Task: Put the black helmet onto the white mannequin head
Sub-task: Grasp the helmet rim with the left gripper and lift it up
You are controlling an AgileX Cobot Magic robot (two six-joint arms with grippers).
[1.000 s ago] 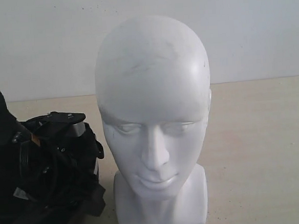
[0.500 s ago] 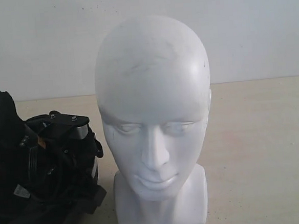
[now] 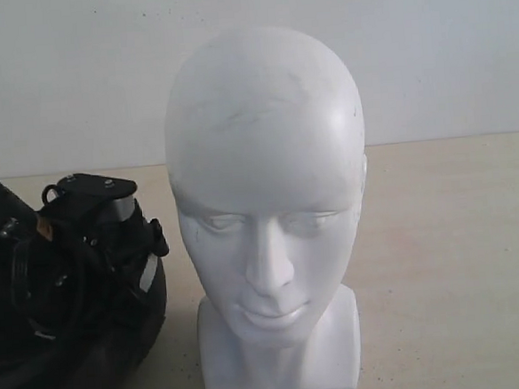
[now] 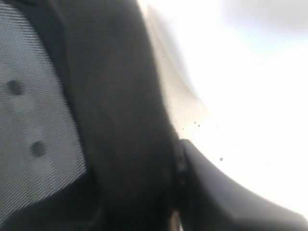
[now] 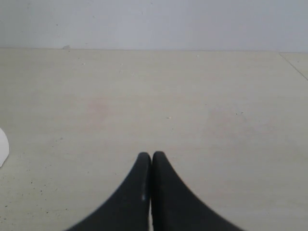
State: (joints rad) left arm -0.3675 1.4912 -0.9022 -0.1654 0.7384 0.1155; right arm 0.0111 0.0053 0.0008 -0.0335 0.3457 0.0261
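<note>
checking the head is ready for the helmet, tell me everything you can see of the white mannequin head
The white mannequin head is smooth, bald and matte, plastic-like, with closed eyes, nose, lips and faint grey scuffs on the crown. It stands upright on a blocky neck base on the beige table, facing the exterior camera. Its top is bare; the black helmet sits beside it, apart; only the table touches it.

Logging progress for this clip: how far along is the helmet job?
Nothing finished: the white mannequin head is bare. In hand: the left arm is at the black helmet, low beside the head; whether it grips is unclear. The right gripper is shut over the table. Left: lifting the helmet onto the head.
</note>
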